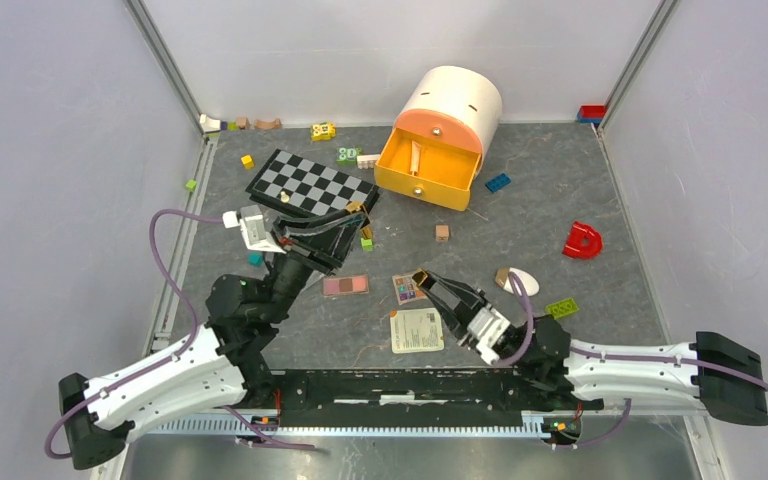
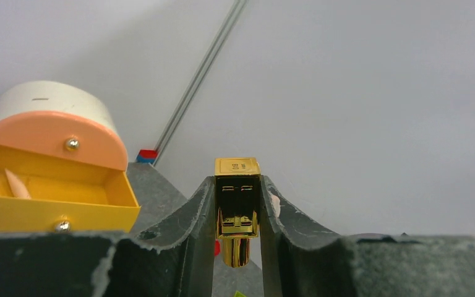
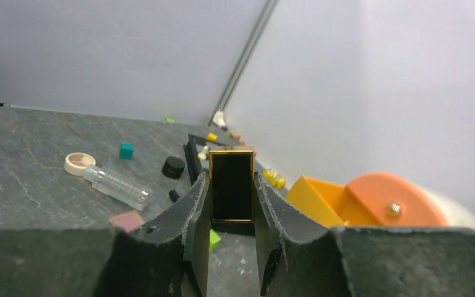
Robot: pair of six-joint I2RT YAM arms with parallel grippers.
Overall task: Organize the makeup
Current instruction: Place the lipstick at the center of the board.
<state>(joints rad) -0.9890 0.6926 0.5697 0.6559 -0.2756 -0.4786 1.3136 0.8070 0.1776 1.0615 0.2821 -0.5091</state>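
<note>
The left end effector [image 2: 237, 182] is pinching a gold-and-black lipstick tube [image 2: 237, 213] above the tabletop [image 3: 37, 142]. The right end effector [image 3: 231, 178] is pinching a black gold-edged cap [image 3: 231, 192]. I think the cap is going onto the tube next, lined up straight.

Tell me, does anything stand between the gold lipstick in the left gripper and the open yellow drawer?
Nothing visible does. The left gripper holds the gold lipstick near the chessboard corner; the table from there to the yellow drawer shows bare.
</note>
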